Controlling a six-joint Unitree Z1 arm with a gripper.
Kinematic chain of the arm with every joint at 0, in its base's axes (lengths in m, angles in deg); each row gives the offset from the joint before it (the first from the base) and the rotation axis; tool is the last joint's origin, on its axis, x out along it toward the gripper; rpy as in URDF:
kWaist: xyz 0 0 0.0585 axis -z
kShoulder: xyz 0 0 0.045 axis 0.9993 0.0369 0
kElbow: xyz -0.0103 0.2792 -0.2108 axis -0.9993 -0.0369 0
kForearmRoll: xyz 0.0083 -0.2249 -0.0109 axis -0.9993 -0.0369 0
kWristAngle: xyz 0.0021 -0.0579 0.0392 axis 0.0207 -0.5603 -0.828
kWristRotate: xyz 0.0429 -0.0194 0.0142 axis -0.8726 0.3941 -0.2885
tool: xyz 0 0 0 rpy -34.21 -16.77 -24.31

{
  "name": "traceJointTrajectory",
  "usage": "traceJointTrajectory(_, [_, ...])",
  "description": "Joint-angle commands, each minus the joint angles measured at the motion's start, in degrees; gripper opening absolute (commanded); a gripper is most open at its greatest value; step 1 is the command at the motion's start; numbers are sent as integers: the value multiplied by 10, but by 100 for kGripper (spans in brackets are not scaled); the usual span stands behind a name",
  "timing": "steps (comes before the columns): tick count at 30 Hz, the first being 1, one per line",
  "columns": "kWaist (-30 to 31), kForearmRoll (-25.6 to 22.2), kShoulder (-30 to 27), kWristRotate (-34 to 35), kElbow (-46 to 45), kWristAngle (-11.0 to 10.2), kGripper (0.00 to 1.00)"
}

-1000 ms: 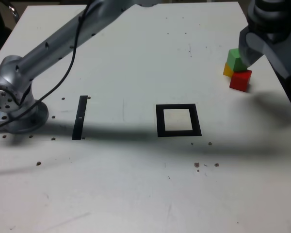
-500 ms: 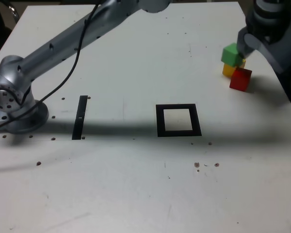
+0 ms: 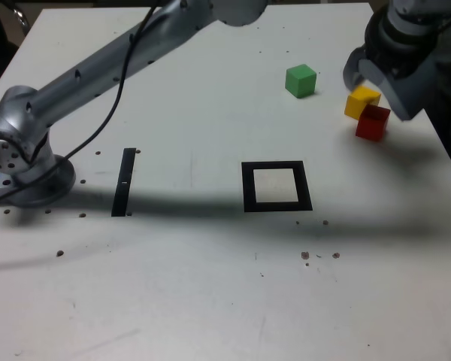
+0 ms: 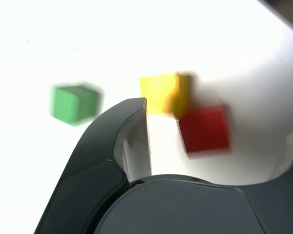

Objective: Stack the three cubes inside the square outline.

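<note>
- Exterior view had my gripper (image 3: 361,79) hanging over the table's far right corner area, just above the yellow cube (image 3: 361,102); my fingers stood spread wide and gripped nothing.
- Wrist view agreed: one dark finger (image 4: 119,141) curved up beside the yellow cube (image 4: 163,93), with the red cube and part of the yellow showing in the gap but lower down, so no cube sat between my fingers.
- Yellow and the red cube (image 3: 373,122) lay touching or nearly so, close to the table's right edge; that crowding was, I judged, why I hovered rather than closed, since a grab there could catch both.
- Green cube (image 3: 301,80) sat apart from the pair, further from the right edge, free on all sides and probably the easiest to pick.
- Square outline (image 3: 276,186) lay flat near the table's middle, its white centre bare, well apart from all three cubes; none was stacked yet.
- Thin black strip (image 3: 124,181) lay toward my base (image 3: 22,169), nearer the left edge, and played no part.
- Wrist picture was blurred, so exact contact with yellow I could not tell.
</note>
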Motion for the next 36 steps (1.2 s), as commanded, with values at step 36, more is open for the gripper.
traceJointTrajectory(36, [-35, -1, 19, 51, -59, 134, 61])
